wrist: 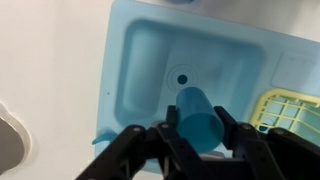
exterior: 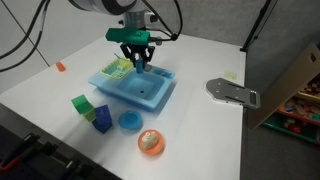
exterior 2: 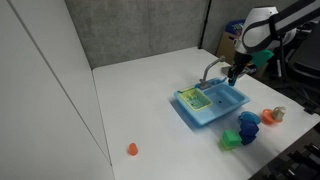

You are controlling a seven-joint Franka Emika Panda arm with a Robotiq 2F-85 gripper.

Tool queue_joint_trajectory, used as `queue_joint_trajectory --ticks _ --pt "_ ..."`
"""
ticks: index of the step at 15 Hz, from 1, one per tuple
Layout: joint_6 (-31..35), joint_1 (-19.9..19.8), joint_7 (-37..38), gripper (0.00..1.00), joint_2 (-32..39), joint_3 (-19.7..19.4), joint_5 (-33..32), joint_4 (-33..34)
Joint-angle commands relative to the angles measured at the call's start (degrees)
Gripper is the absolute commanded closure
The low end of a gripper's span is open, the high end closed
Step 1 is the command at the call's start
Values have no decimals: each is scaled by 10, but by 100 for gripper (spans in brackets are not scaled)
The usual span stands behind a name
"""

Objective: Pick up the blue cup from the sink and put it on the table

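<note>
In the wrist view my gripper (wrist: 198,122) is shut on the tiny blue cup (wrist: 198,118), one finger on each side of it. The cup hangs above the basin of the light blue toy sink (wrist: 150,60), clear of the basin floor. In both exterior views the gripper (exterior: 137,62) (exterior 2: 234,72) hovers over the sink (exterior: 150,95) (exterior 2: 225,103), which stands on the white table (exterior: 200,130) (exterior 2: 140,100). The cup is hard to make out in the exterior views. The yellow-green rack section (wrist: 295,110) lies beside the basin.
In front of the sink lie a green block (exterior: 82,104), a dark blue block (exterior: 102,118), a flat blue round dish (exterior: 129,121) and an orange bowl (exterior: 151,142). A grey flat metal piece (exterior: 232,92) lies to one side. A small orange object (exterior: 60,67) sits far off.
</note>
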Motion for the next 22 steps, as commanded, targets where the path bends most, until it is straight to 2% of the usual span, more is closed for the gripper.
queue_joint_trajectory --ticks 1,6,13,22 --pt "-39 1 10 83 -43 -29 -18 -16" --pt "-62 -15 18 83 -57 -69 -25 -16" --pt "-35 -68 12 83 -42 -109 -15 -33" --pt "59 -121 0 83 35 -103 23 -27"
